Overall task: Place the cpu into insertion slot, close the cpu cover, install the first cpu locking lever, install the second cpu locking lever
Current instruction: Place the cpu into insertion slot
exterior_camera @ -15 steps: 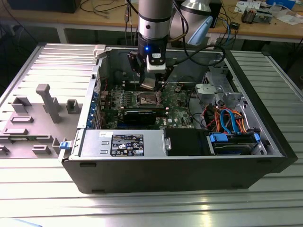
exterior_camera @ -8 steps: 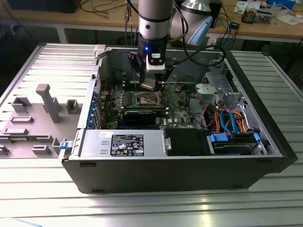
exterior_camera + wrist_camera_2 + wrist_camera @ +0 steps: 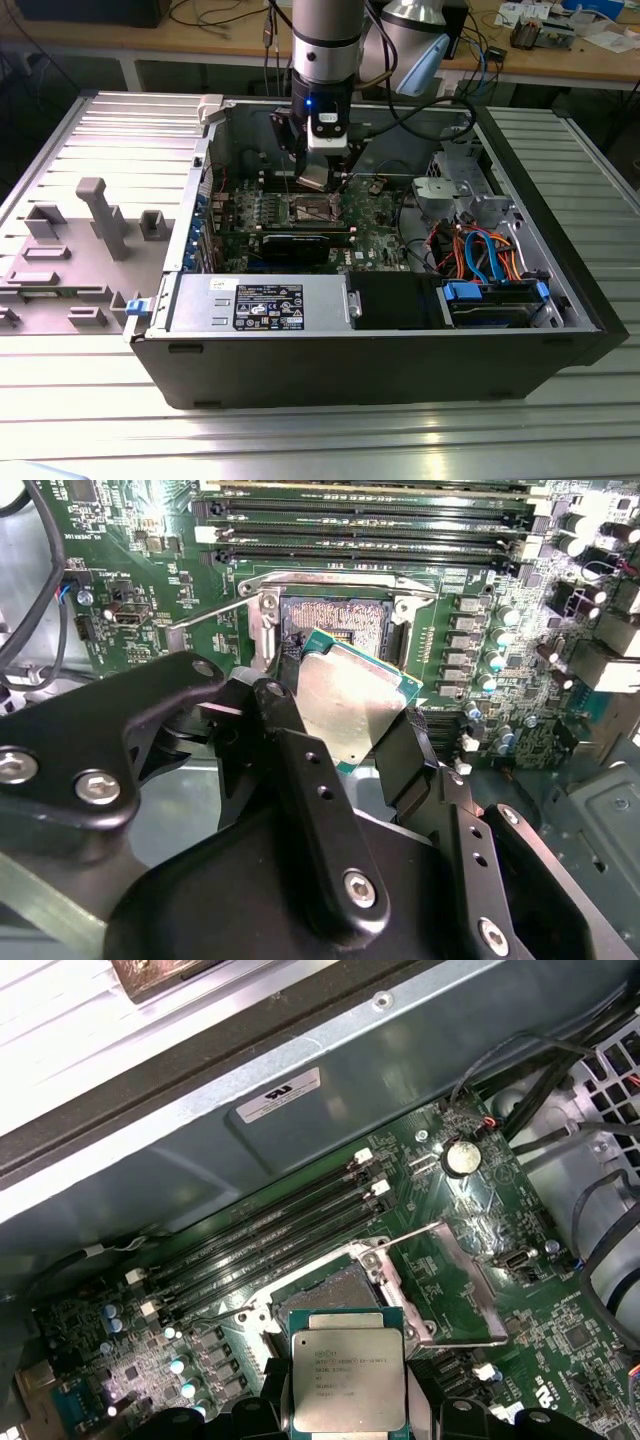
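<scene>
Ribbed metal table (image 3: 320,440) supports an opened computer case (image 3: 400,350). At upper centre of the exterior view, the gripper (image 3: 318,172) clamps the cpu (image 3: 350,695) by its edges, tilted, just above the exposed insertion slot (image 3: 335,615).

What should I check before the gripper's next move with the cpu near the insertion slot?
1. Grip on the chip: ok. The gripper is shut on the cpu at two opposite edges.
2. Insertion slot uncovered: ok. Its brownish contact field shows in both wrist views.
3. cpu not yet seated: ok. It hangs apart from the slot, close in front of it.
4. cpu level with the slot: cannot tell. It looks tilted in the second wrist view.
5. Locking lever swung clear of the slot: ok.
</scene>
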Controlling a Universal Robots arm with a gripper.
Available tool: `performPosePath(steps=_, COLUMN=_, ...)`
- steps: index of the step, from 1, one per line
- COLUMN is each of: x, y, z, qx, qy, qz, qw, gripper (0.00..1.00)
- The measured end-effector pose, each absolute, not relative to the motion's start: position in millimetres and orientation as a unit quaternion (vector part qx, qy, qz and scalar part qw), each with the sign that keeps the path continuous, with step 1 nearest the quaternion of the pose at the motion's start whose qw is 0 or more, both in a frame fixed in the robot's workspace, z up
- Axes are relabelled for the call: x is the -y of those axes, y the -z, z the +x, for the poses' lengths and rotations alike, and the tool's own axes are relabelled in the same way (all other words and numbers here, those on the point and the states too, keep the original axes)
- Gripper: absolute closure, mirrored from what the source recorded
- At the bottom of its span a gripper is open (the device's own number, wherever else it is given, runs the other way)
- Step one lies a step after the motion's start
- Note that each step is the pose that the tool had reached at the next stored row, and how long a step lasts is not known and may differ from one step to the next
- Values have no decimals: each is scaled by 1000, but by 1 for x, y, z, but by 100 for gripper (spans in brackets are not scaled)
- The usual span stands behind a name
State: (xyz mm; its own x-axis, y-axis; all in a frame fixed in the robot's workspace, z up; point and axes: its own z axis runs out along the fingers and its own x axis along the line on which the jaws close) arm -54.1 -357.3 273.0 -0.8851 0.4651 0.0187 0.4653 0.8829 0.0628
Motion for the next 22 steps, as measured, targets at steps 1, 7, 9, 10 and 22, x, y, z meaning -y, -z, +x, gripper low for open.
performPosePath(steps=1, x=357, y=-273, z=-54, qx=970, qy=33, qz=-241, qw=2, gripper=45)
performPosePath(steps=7, x=357, y=-273, z=-54, qx=968, qy=33, qz=-247, qw=1, gripper=45)
performPosePath(steps=9, x=357, y=-273, z=-54, qx=968, qy=33, qz=-250, qw=1, gripper=45)
performPosePath(steps=10, x=357, y=-273, z=-54, qx=967, qy=33, qz=-251, qw=1, gripper=45)
performPosePath(steps=22, x=357, y=-273, z=-54, qx=965, qy=33, qz=-261, qw=1, gripper=45)
